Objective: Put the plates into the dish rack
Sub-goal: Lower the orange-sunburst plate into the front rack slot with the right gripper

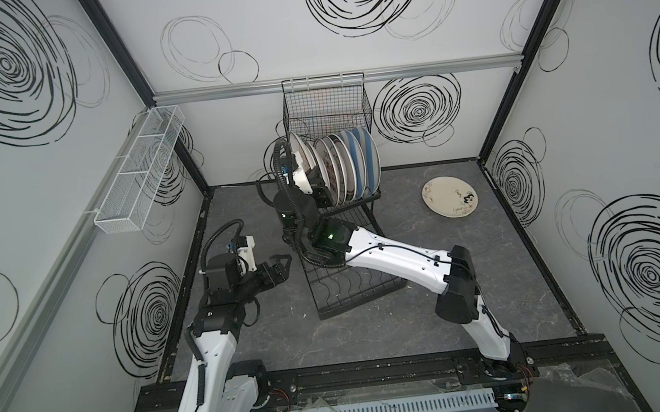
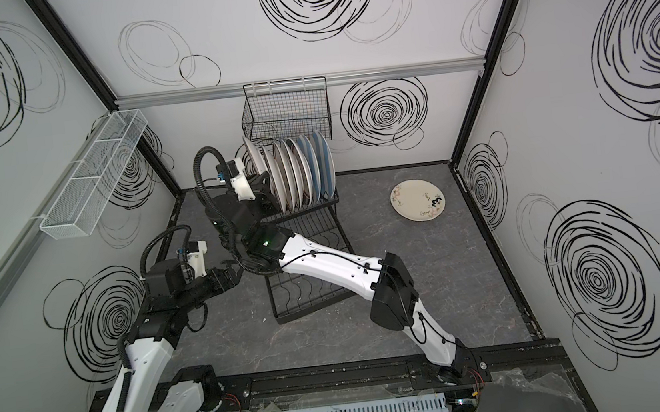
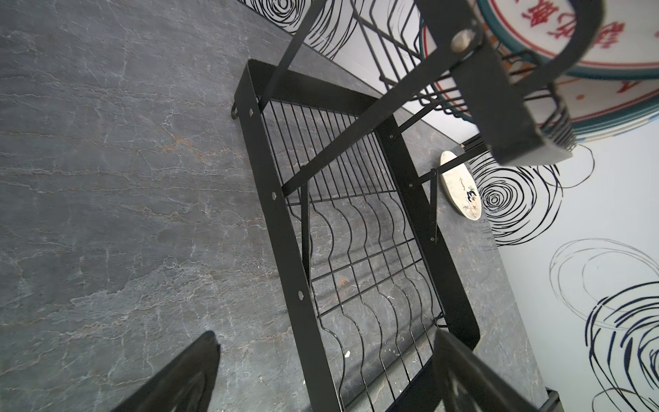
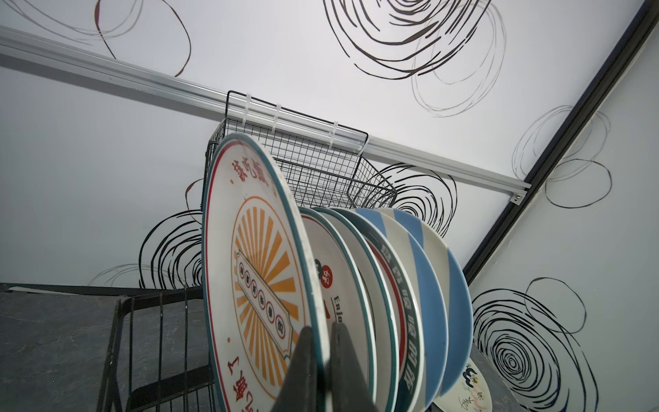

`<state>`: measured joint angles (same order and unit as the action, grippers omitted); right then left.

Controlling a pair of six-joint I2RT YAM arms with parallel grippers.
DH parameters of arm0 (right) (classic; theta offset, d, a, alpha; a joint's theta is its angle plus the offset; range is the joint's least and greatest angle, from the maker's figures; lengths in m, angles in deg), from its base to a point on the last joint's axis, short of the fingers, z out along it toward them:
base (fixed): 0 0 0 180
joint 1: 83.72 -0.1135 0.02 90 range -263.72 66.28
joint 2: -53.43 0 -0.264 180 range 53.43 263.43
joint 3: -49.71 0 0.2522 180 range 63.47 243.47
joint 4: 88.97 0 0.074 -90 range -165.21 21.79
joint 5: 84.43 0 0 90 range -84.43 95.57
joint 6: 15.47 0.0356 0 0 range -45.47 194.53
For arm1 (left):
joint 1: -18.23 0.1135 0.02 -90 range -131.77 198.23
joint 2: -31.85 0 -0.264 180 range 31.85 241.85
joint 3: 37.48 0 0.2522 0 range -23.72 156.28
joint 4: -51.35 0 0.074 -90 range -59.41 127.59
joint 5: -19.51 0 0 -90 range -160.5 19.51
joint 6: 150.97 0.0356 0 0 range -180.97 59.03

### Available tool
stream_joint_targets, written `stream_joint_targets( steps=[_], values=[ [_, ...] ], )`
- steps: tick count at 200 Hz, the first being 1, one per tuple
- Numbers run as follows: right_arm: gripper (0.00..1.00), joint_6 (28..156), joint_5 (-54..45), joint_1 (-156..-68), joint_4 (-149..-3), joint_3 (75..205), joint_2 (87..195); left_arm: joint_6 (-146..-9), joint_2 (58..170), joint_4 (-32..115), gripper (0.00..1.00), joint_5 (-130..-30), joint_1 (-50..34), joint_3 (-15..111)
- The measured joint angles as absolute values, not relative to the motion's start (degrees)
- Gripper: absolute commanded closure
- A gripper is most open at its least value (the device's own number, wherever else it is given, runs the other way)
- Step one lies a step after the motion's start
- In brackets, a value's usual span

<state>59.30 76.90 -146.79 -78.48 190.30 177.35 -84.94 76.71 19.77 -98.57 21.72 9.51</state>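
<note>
Glossy plates point(image 4: 256, 285), matt black wire dish rack point(image 3: 287, 249), marbled matt tabletop point(image 3: 107, 178)

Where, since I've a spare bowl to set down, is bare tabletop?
Bare tabletop lies between the dish rack and the right wall, nearer than the floral plate, and along the front rail. The rack's lower tray holds no plates, but the right arm spans it. Crowded: the upper shelf, where the right claw grips the sunburst plate, and beside the left claw.
</note>
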Motion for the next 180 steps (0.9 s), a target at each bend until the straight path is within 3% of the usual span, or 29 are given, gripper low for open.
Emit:
stream_joint_targets(
  steps=[180],
  values=[
    [1.00,57.4,77.1,-144.8,-77.2,191.6,179.9,-84.9,76.1,19.8,0.04,-98.6,21.3,9.4]
  ],
)
